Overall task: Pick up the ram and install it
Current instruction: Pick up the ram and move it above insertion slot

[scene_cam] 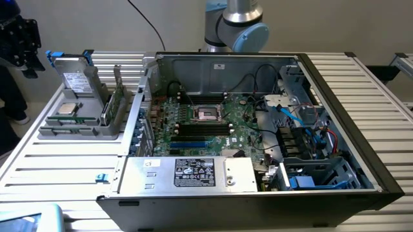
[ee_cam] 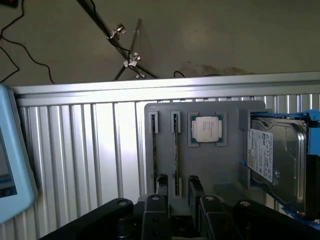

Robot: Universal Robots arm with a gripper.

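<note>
Silver arm point(scene_cam: 240, 10), pale blue joint cap point(scene_cam: 254, 36), black tool point(ee_cam: 177, 189)

Silver arm point(scene_cam: 240, 24) with blue-capped joint, tool point(ee_cam: 178, 185) with dark fingers point(ee_cam: 195, 184) parted

Behind your bench stood a plain, pale grey-beige wall point(scene_cam: 77, 24), with one thin black cable point(scene_cam: 145, 21) curving down in front of it. Your work surface was a ribbed silver aluminium table top point(scene_cam: 65, 164), lit softly and evenly, without hard shadows. In the wrist view, light glanced brightly off the table's edge rail. Beyond that rail you had a dull beige floor point(ee_cam: 225, 35), with loose black wires point(ee_cam: 20, 55) trailing across it and a thin dark stand with small metal clamps point(ee_cam: 118, 31).
</note>
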